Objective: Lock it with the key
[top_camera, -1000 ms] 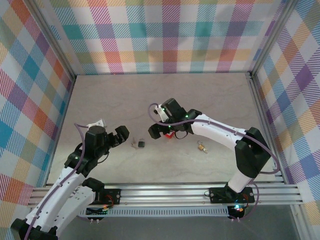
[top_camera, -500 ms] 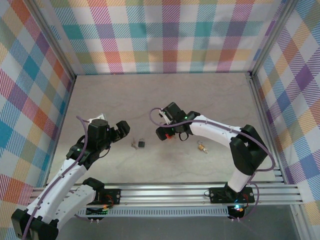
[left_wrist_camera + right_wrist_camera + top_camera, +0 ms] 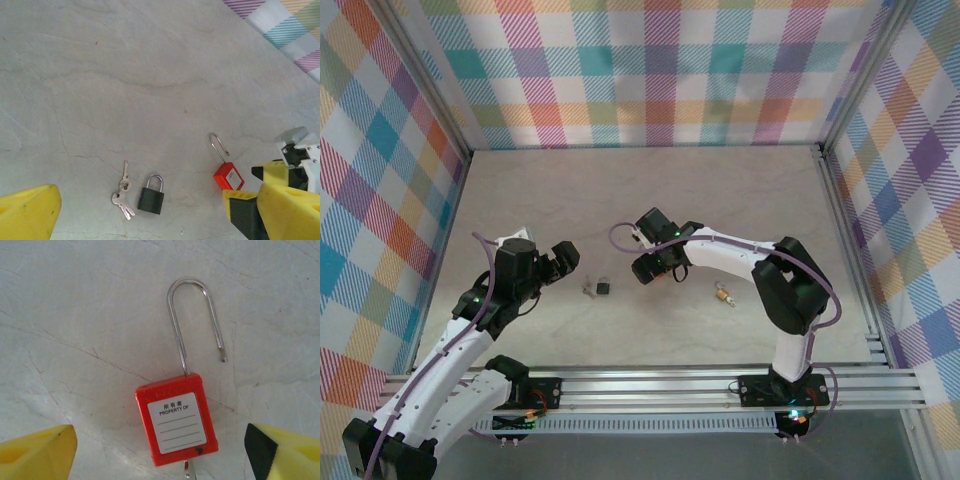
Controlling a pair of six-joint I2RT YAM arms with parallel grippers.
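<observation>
Red padlock [image 3: 177,427] lies flat on the table [image 3: 75,300], label up. Its shackle [image 3: 192,320] is sprung open, free end clear of the body. A metal sliver shows at the body's lower edge, probably its key, but it is too cropped to be sure.

Right gripper [image 3: 157,437] straddles the body, fingers wide, one each side and touching neither. By the look, it is placed to pinch and steady the lock.

Left gripper [image 3: 563,262] waits well apart, fingers wide and empty, facing a black padlock [image 3: 151,196] and loose keys [image 3: 122,192]. Locking not yet done.
</observation>
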